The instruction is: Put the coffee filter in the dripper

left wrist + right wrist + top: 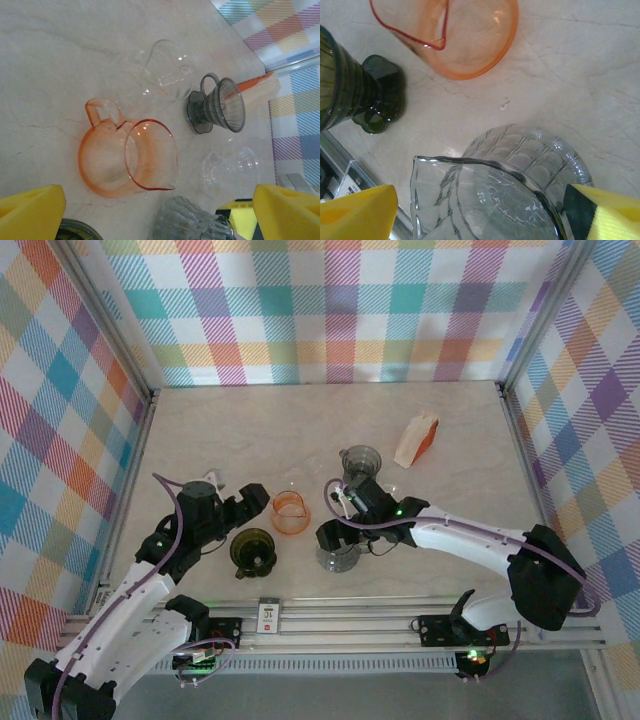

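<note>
- Coffee filter (417, 439): white-and-orange wedge lying toward the far right of the table (230, 430), near the grey dripper (360, 459) but apart from it, untouched, in no dripper.
- Nothing of the task done so far: pick-up, carry and seating all left.
- Left end effector (159, 214) wide open and empty, hovering by the orange jug (127, 156).
- Right end effector (480, 212) spread open astride the ribbed glass jug (520, 175); contact impossible to tell.
- Middle crowded: dark green dripper (253, 550) and clear glassware (167, 70) close to both jugs; bare room along the far left, plaid walls (60, 440) at the edges.
</note>
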